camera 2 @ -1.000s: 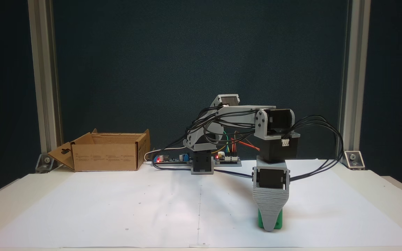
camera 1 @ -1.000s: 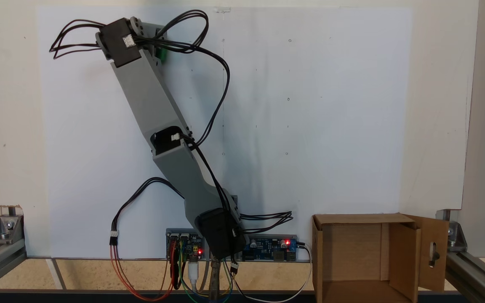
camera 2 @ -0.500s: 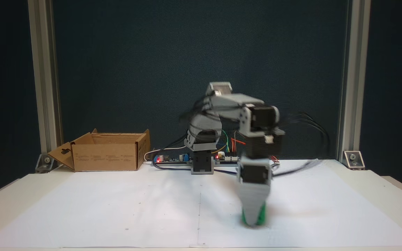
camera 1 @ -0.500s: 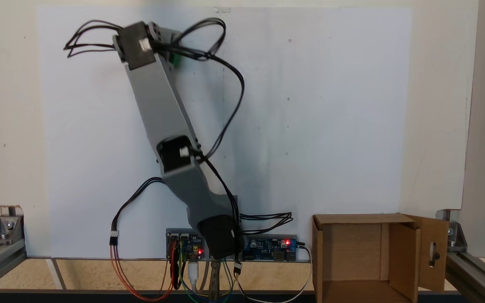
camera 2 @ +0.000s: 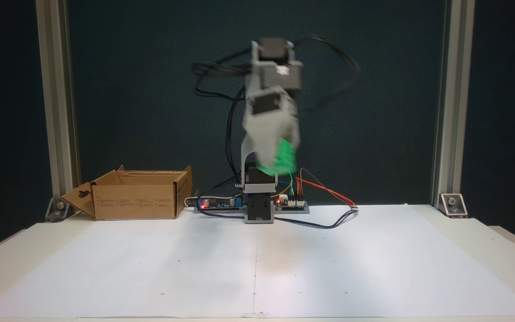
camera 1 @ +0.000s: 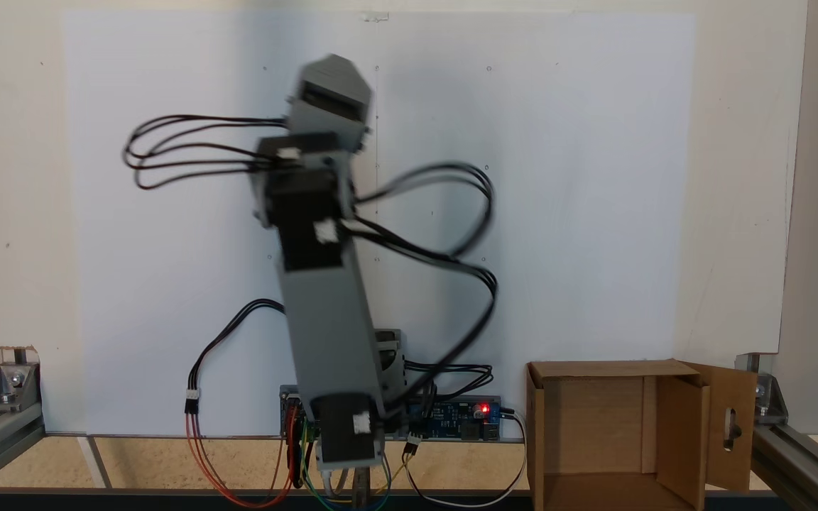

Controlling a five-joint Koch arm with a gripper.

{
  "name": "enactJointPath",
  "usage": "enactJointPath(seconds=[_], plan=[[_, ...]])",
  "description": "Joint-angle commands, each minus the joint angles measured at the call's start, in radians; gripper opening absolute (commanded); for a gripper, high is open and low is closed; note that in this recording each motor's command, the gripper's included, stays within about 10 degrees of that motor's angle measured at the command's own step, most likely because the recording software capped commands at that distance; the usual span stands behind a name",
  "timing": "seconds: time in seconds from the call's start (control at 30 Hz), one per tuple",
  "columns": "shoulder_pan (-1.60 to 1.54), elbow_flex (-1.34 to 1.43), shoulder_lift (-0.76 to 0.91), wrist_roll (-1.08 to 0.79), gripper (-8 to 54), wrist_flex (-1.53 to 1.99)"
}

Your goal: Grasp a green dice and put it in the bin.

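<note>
- Fixed views both show the arm raised high and blurred by motion; in a fixed view from the front, the gripper hangs above the arm's base, well clear of the worktop.
- The gripper is clenched on the green dice, which shows as a green smear at its tip, up in the air.
- The bin stands at the back left of the worktop in this front view, to the left of the gripper and lower. In a fixed view from above, the bin is at the bottom right, its top open and its flaps turned out.
- I judge the coming move must carry the dice sideways toward the bin and then down over its open top.
- Half a second ago the gripper was low at the paper, on the right side in the front view, with the dice just above the sheet; now it is lifted and swung toward the middle.
</note>
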Motion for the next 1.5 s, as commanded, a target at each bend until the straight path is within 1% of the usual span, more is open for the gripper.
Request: enactJointPath(seconds=[0.0,0.3,0.5,0.63,0.87,1.07,1.2,1.3,1.47], plan=[[0.081,-0.023,0.074,-0.137,11.6,0.041],[0.440,-0.018,0.238,-0.368,11.5,0.193],[0.831,-0.018,0.247,-0.497,11.6,0.235],[1.091,-0.018,0.236,-0.623,11.6,0.250],[1.485,-0.020,0.137,-0.833,11.6,0.256],[1.735,-0.020,-0.020,-0.991,11.5,0.245],[1.832,-0.020,-0.135,-1.052,11.6,0.242],[1.861,-0.020,-0.209,-1.065,11.6,0.216],[1.876,-0.020,-0.261,-1.068,11.6,0.110]])
